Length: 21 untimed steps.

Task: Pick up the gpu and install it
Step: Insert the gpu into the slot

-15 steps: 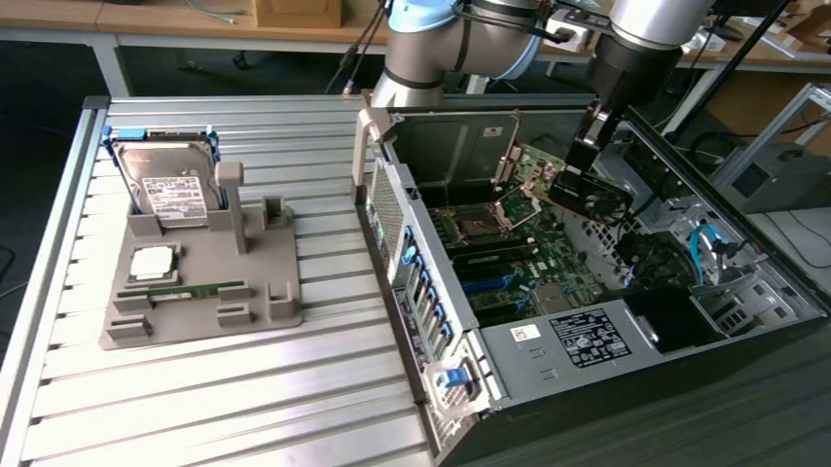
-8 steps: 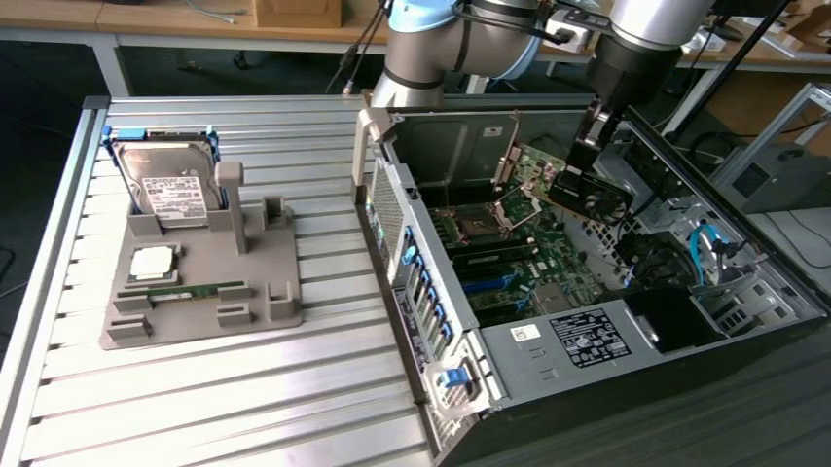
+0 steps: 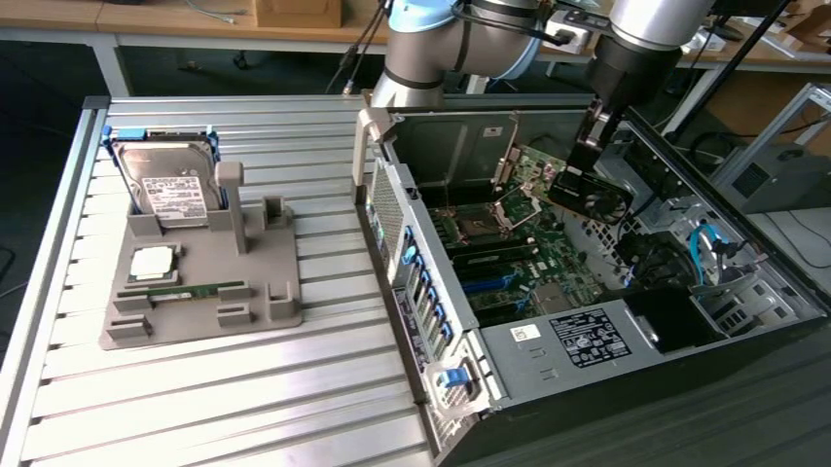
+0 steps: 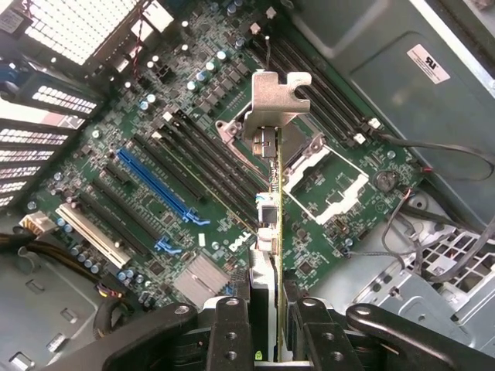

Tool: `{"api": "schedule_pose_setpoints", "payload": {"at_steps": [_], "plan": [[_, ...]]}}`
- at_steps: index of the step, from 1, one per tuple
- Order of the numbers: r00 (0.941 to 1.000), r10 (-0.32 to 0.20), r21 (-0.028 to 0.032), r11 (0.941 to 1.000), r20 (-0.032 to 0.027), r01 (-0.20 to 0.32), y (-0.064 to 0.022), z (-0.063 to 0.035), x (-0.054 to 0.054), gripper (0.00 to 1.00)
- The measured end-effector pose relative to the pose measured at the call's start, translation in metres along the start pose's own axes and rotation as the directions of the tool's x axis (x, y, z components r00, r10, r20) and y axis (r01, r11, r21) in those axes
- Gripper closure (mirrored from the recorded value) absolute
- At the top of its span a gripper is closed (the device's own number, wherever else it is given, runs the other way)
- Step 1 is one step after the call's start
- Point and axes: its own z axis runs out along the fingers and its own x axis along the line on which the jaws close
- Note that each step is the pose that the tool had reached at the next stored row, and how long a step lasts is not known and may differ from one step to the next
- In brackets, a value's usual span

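Note:
The gpu (image 3: 591, 197), a dark card, hangs tilted inside the open computer case (image 3: 520, 341), above the green motherboard (image 3: 520, 258). My gripper (image 3: 594, 156) comes down from above and is shut on the card's upper edge. In the wrist view the gpu (image 4: 272, 209) shows edge-on, its silver end bracket (image 4: 278, 97) pointing away from the camera over the processor socket (image 4: 329, 189). My gripper (image 4: 267, 313) clamps the card, with a black finger (image 4: 230, 325) on each side. The long blue slot (image 4: 155, 182) lies off to one side of the card, which is apart from it.
A grey fixture (image 3: 267, 297) on the slatted table, at the exterior view's left, holds a hard drive (image 3: 169, 190), a processor chip (image 3: 154, 261) and a green memory stick (image 3: 195, 289). Cables (image 4: 433, 232) and the case's metal walls surround the motherboard.

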Motion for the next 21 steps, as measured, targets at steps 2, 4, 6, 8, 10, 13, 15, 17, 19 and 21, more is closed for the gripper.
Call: {"api": "schedule_pose_setpoints", "payload": {"at_steps": [2, 4, 6, 8, 10, 13, 15, 17, 19, 21], "plan": [[1.0, -0.006, -0.0001, 1.0, 0.0003, 0.006, 0.0, 0.0001, 0.0, 0.73], [0.9999, -0.011, -0.0002, 0.9999, 0.0004, 0.011, 0.0, 0.0001, 0.0, 0.73], [0.9999, -0.016, -0.0003, 0.9999, 0.0007, 0.016, 0.0, 0.0002, 0.0, 0.73], [0.9998, -0.02, -0.0004, 0.9998, 0.001, 0.02, 0.0, 0.0003, 0.0, 0.73], [0.9997, -0.025, -0.0006, 0.9997, 0.0012, 0.025, 0.0, 0.0003, 0.0, 0.73], [0.9995, -0.032, -0.0007, 0.9995, 0.0015, 0.032, 0.0, 0.0004, 0.0, 0.73], [0.9992, -0.04, -0.0009, 0.9992, 0.0019, 0.04, 0.0, 0.0005, 0.0, 0.73], [0.999, -0.044, -0.001, 0.999, 0.0021, 0.044, 0.0, 0.0006, 0.0, 0.73], [0.9988, -0.049, -0.0011, 0.9988, 0.0024, 0.049, 0.0, 0.0007, 0.0, 0.73], [0.9985, -0.054, -0.0012, 0.9986, 0.0026, 0.054, 0.0, 0.0007, 0.0, 0.73]]}}
